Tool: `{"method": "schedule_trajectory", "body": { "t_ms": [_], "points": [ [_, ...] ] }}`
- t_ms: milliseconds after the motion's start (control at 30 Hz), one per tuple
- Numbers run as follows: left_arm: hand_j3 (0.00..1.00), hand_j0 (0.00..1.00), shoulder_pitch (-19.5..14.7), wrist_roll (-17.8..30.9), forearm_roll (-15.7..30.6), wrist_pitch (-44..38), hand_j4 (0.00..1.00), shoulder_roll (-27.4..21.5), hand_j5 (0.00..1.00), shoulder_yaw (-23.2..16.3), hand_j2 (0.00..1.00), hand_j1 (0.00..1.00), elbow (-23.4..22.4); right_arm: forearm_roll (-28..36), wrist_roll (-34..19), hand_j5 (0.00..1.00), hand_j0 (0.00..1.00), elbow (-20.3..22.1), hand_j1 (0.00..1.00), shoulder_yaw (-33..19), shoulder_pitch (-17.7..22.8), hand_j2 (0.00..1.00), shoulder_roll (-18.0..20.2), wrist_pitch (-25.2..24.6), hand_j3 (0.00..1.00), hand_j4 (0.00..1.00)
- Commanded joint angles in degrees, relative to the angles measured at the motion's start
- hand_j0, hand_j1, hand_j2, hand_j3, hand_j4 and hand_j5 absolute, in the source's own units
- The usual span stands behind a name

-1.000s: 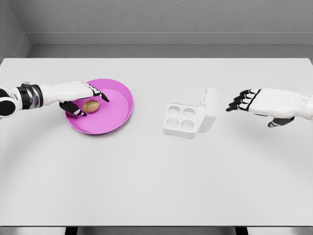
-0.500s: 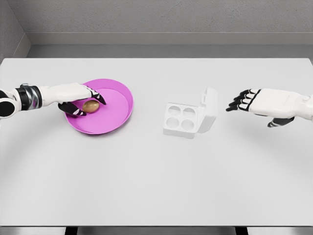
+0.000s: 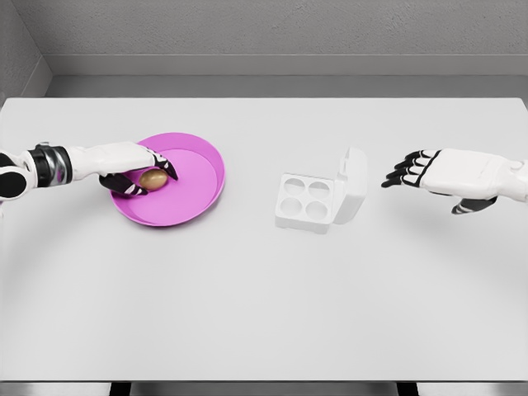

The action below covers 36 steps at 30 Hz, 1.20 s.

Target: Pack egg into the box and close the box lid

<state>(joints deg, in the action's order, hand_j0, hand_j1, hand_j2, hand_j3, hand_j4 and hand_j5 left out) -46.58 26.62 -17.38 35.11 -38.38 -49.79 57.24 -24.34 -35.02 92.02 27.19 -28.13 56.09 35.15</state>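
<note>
The egg (image 3: 153, 178), brown, is seen left of centre in the frame, lying inside the pink plate (image 3: 198, 194) toward its left side. It is enclosed by the left hand (image 3: 132, 165), which comes in from the left edge: dark fingertips (image 3: 169, 171) are curled over the egg's top and right side, the thumb is tucked under it at lower left, so the fingers are wrapped around the egg in a grasp. Whether the egg is lifted off the plate surface cannot be told. The plate is set on the white table (image 3: 264, 313).

The box (image 3: 307, 202), white, is placed right of centre, well apart from the plate. Four round cups are shown in its tray, all without an egg. The lid (image 3: 352, 185) is raised, hinged at the tray's right side and standing close to upright.

The right hand (image 3: 433, 172) is held in the right part of the frame, near the lid but apart from it, above the table. Its fingers are extended toward the left and loosely spread, nothing is held. The thumb is seen below the palm
</note>
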Motion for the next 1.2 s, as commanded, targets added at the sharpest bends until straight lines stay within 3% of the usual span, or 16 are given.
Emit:
{"method": "schedule_trajectory", "body": {
  "t_ms": [0, 267, 433, 1033, 1167],
  "points": [
    [0.63, 0.63, 0.00, 0.01, 0.33, -0.11, 0.63, -0.03, 0.63, -0.13, 0.63, 0.63, 0.06, 0.26, 0.02, 1.00, 1.00, 0.00, 1.00, -0.03, 0.00, 1.00, 0.07, -0.15, 1.00, 1.00],
    [0.41, 0.41, 0.09, 1.24, -0.02, -0.11, 0.41, 0.50, 0.41, -0.14, 0.41, 0.41, 0.41, 0.26, 0.02, 1.00, 1.00, 0.00, 1.00, -0.03, 0.00, 1.00, 0.07, -0.15, 1.00, 1.00],
    [0.35, 0.35, -0.18, 1.24, 0.06, -0.11, 0.35, 0.32, 0.35, -0.14, 0.35, 0.35, 0.50, 0.26, 0.02, 1.00, 1.00, 0.00, 1.00, -0.03, 0.00, 1.00, 0.07, -0.15, 1.00, 1.00],
    [0.32, 0.32, -2.55, 1.24, 0.15, -0.11, 0.32, 0.67, 0.32, -0.14, 0.32, 0.32, 11.40, 0.17, 0.02, 1.00, 1.00, -0.79, 1.00, -0.47, 0.00, 1.00, 0.33, -0.15, 1.00, 1.00],
    [0.32, 0.32, -2.64, 1.24, 0.15, -0.11, 0.32, 2.78, 0.32, -0.14, 0.32, 0.32, 11.66, 0.26, 0.02, 1.00, 1.00, -0.88, 1.00, -0.47, -0.09, 1.00, 0.42, -0.15, 1.00, 1.00]
  ]
}}
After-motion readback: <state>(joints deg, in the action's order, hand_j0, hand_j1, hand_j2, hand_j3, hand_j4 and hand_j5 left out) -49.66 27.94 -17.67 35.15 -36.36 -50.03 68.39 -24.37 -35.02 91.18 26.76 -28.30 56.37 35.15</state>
